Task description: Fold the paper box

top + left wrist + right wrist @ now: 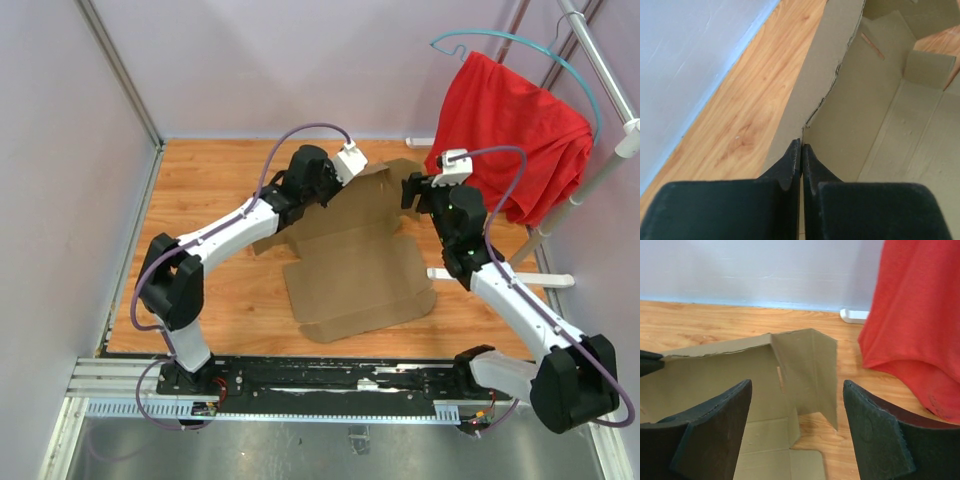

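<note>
Left pincer (801, 146) clamped on paper box (355, 270) wall, arm extended | right pincer (797, 385) wide, arm angled inward

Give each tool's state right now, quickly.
Left tool: closed, pinching a raised flap edge of the paper box.
Right tool: open, holding nothing.

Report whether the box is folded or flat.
Partly folded: the left gripper pinches one box wall raised; the near panels lie flat.

One paper box (350, 270), one red cloth (510, 140), and two arms, left (230, 235) and right (510, 290), are there.
</note>
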You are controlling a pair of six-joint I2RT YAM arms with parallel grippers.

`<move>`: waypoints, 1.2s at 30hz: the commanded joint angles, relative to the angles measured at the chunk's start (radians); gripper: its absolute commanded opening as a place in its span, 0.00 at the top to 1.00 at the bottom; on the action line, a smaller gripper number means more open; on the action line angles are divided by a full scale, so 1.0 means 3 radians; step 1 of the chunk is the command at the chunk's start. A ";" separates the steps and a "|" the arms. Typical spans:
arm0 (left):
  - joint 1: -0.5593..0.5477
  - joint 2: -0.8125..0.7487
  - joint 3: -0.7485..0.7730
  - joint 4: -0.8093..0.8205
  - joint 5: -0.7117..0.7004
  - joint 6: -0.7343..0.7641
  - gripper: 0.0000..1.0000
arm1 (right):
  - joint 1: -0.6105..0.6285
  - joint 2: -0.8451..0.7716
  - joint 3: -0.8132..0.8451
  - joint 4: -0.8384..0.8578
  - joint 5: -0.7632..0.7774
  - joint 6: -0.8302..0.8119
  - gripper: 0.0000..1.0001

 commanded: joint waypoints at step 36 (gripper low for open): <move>-0.0412 -0.0719 -0.0952 0.1151 -0.1097 0.1223 1.00 | -0.0942 0.1659 0.1348 -0.1238 -0.1776 -0.0470 0.39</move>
